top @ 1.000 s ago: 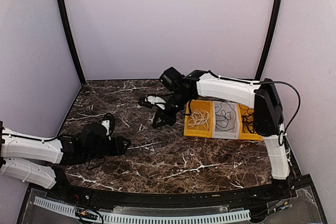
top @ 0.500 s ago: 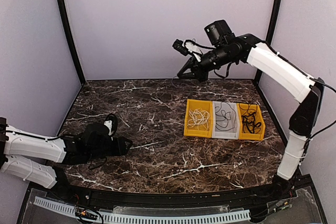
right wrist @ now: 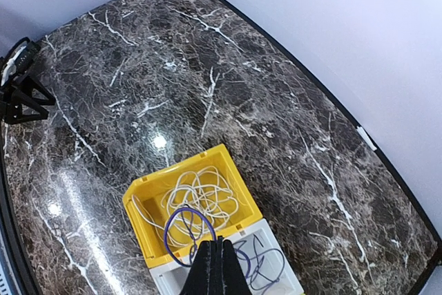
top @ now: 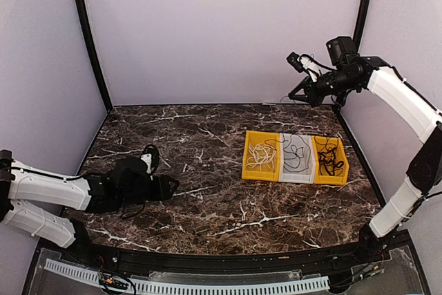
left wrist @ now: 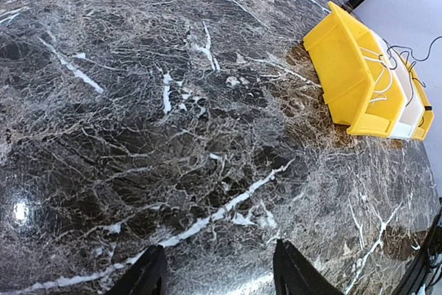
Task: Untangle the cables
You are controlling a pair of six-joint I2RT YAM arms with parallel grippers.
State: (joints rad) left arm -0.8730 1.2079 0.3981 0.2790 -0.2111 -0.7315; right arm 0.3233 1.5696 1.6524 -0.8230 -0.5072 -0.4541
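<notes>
Three bins stand in a row at the right of the table. The left yellow bin (top: 248,150) holds white cables (top: 261,157). The grey bin (top: 297,177) holds dark purple cables (top: 297,157). The right yellow bin (top: 342,170) holds black cables (top: 330,160). My right gripper (top: 301,93) is raised high near the back right corner. In the right wrist view it (right wrist: 219,245) is shut on a thin purple cable (right wrist: 181,212) that hangs in a loop over the bins. My left gripper (top: 168,186) lies low on the left of the table, open and empty (left wrist: 217,271).
The table (top: 207,205) is dark marble with a black rim at the front. Purple walls and black corner posts (top: 90,39) close in the back and sides. The left wrist view shows the yellow bin (left wrist: 342,67) far ahead to the right.
My right arm has swung from low over the table left of the bins, up and to the right, high near the back right corner. My left gripper has crept slightly right.
</notes>
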